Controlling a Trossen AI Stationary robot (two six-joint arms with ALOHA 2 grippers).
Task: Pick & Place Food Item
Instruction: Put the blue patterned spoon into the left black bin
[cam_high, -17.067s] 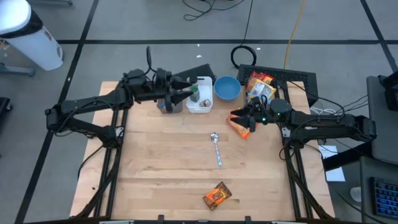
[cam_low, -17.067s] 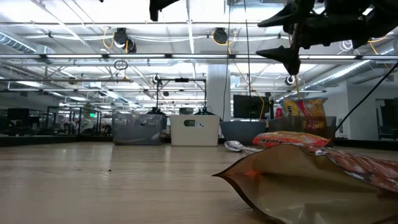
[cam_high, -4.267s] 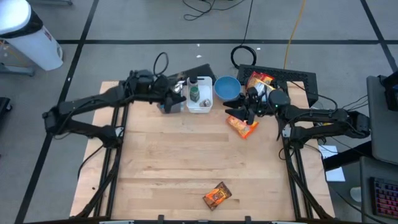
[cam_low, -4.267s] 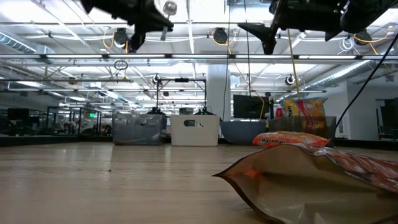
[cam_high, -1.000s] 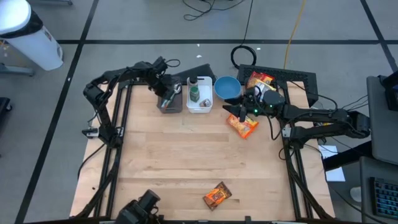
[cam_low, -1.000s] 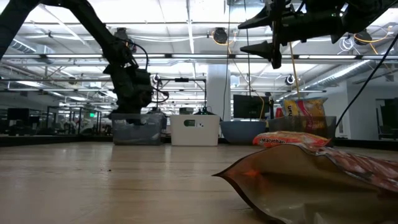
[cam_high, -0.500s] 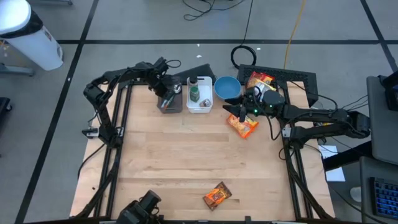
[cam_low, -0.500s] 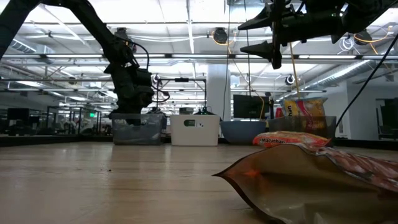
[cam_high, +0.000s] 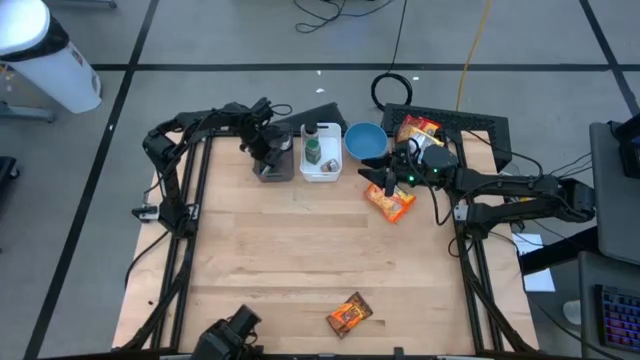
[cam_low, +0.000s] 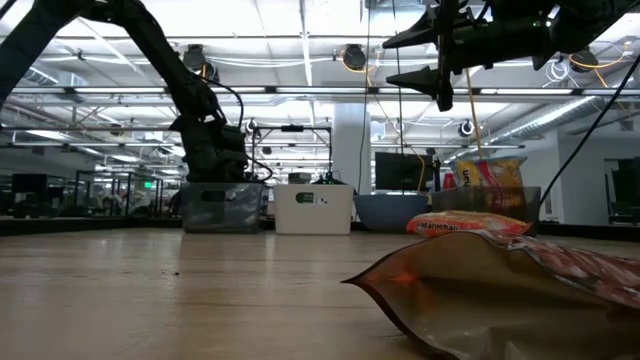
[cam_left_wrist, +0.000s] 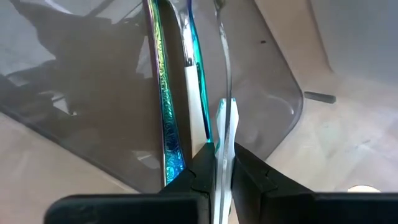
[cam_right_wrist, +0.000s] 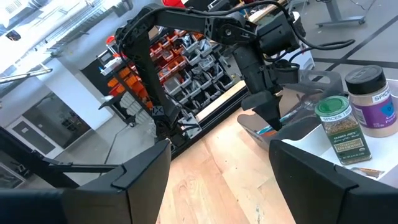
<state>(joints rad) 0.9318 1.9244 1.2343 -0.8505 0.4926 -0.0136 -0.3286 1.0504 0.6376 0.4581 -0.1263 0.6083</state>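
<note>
My left gripper reaches down into the clear grey bin at the table's far edge, shut on a thin spoon seen edge-on. Other iridescent utensils stand in that bin. An orange food packet lies flat on the table at the far right, and my right gripper hovers open above its far end, touching nothing. A second brown-orange pouch lies flat near the table's near edge. My left gripper pinches the spoon's thin handle between its two fingertips. The fingers come from above, pointing down into the grey bin. The spoon runs on ahead of the fingers into the bin; where its lower end rests is hidden.
A white bin with spice jars stands beside the grey bin, then a blue bowl. A snack bag stands on a black tray at the far right. The wooden table's middle is bare.
My left arm's elbow has swung a little toward the table's right, while its gripper has shut on the spoon and carried it into the grey bin. My right gripper has moved a little toward the table's far edge and stayed open.
</note>
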